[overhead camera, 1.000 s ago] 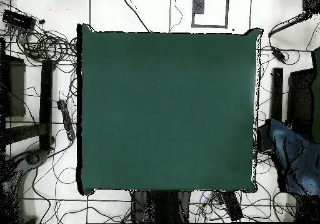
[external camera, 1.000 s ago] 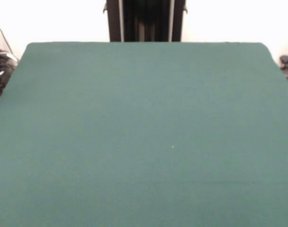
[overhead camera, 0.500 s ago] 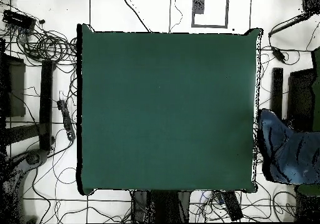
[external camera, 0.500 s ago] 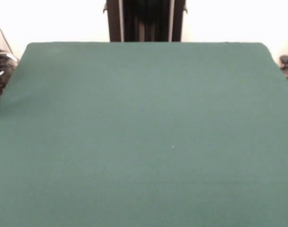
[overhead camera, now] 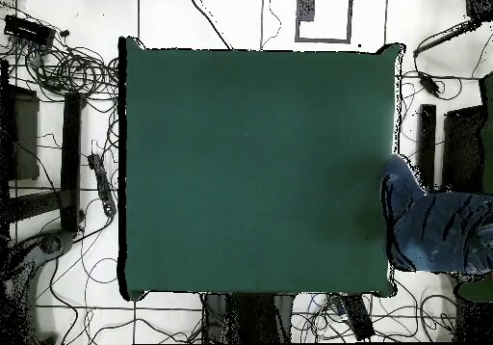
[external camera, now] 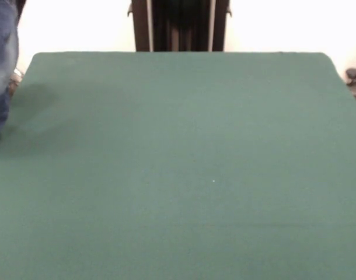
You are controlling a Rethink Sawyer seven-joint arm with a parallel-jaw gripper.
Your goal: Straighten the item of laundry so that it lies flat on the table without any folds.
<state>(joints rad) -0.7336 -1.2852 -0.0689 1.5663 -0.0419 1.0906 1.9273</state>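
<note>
The item of laundry (overhead camera: 433, 227), blue denim with pale faded patches, hangs bunched at the right edge of the table (overhead camera: 255, 168) in the overhead view, just overlapping that edge. In the front view the same item of laundry (external camera: 2, 64) hangs at the far left border, above the table (external camera: 178, 163), casting a shadow on the green cloth. It is held up from outside the frame; what holds it is hidden. The gripper shows in neither view.
Cables (overhead camera: 67, 71) and dark equipment lie on the floor to the left and right of the table in the overhead view. The robot's dark pedestal (external camera: 179, 24) stands behind the table's far edge.
The denim has moved in from beyond the table's side toward its edge: leftward in the overhead view, and it has entered the front view at the left border.
</note>
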